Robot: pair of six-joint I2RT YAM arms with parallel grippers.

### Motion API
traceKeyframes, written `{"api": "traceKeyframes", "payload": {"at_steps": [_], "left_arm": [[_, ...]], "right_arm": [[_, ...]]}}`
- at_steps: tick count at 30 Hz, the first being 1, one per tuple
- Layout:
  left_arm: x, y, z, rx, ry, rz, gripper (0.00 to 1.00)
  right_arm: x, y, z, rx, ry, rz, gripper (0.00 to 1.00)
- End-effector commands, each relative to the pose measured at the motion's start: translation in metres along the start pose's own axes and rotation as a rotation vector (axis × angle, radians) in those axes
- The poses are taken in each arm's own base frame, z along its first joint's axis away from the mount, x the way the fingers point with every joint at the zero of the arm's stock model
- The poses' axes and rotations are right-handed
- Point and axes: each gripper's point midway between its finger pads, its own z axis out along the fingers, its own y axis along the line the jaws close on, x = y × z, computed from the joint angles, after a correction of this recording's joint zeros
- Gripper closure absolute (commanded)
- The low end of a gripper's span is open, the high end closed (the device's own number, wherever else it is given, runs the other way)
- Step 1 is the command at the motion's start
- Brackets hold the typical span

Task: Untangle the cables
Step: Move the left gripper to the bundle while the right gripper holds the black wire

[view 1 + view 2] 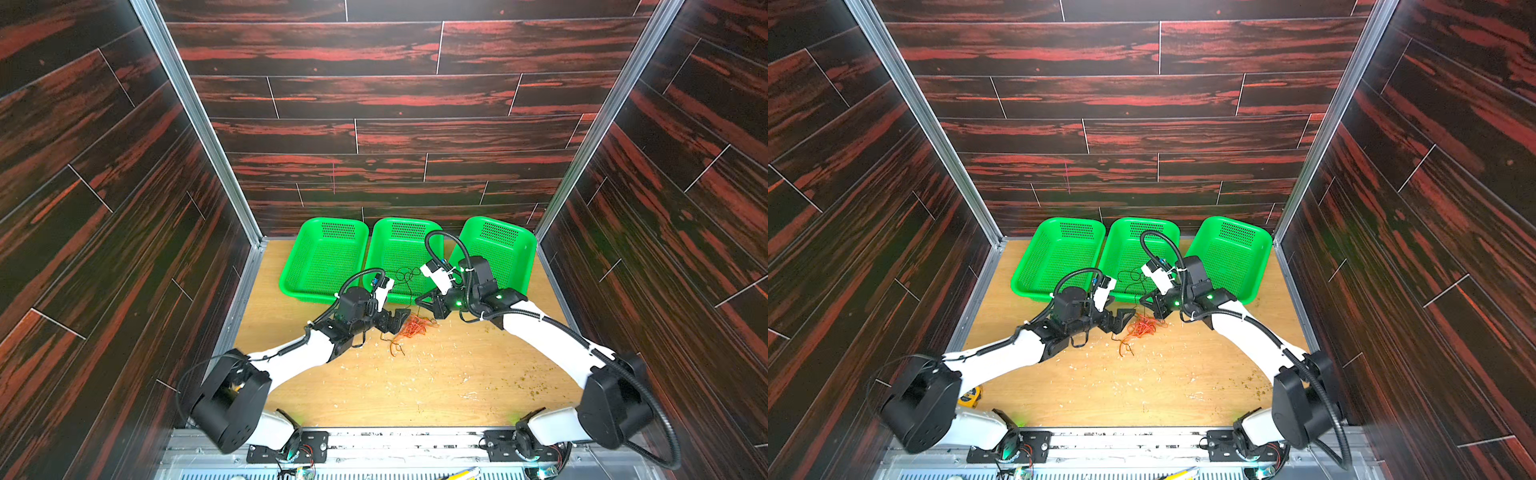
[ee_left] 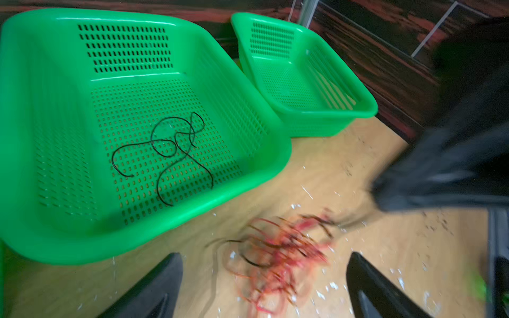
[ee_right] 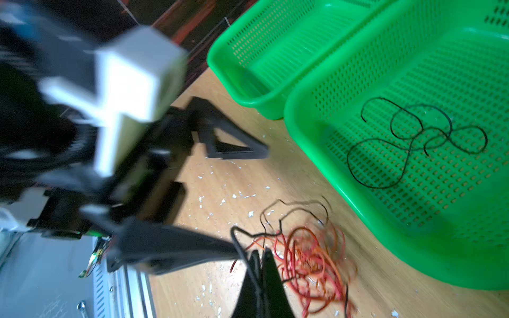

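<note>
Left hand (image 2: 265, 257), jaws spread wide and gripping nothing, is poised over the tangle (image 1: 413, 328) of red and orange cables. The tangle, threaded by a dark strand, lies on the tabletop (image 1: 415, 386) just in front of the middle basket (image 2: 49, 110). Right hand (image 3: 259, 254), jaws pressed together, points down at the tangle's opposite side. The dark strand meets its tips, but we cannot tell whether it is pinched.

We see open tabletop, flecked with pale crumbs, from the tangle to the near metal rail (image 1: 415, 434). Dark panelled walls (image 1: 104, 208) close both sides and the back. The two arms reach inward from the near corners, and their hands are near each other but apart.

We count three green baskets in a row along the back wall: left basket (image 1: 299, 257), middle basket and right basket (image 1: 519, 249). One black cable (image 2: 170, 148) lies in loose loops on the middle basket's floor.
</note>
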Motion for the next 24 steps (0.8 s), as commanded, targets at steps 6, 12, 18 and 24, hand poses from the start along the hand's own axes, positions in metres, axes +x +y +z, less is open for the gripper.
{"api": "traceKeyframes", "payload": {"at_steps": [6, 12, 18, 24], "left_arm": [[-0.017, 0.01, 0.022, -0.036, -0.081, -0.015, 0.12], [-0.014, 0.006, 0.039, 0.012, -0.078, -0.058, 0.15], [-0.002, -0.014, 0.039, 0.111, -0.054, -0.02, 0.13], [0.021, -0.016, 0.027, 0.114, 0.001, 0.031, 0.11]], "right_arm": [[-0.013, 0.026, -0.017, -0.026, -0.013, -0.084, 1.0], [-0.015, 0.03, -0.023, -0.012, -0.024, -0.098, 1.0], [-0.012, 0.027, -0.024, 0.004, -0.021, -0.109, 1.0], [-0.011, 0.027, -0.025, 0.006, -0.014, -0.122, 1.0]]}}
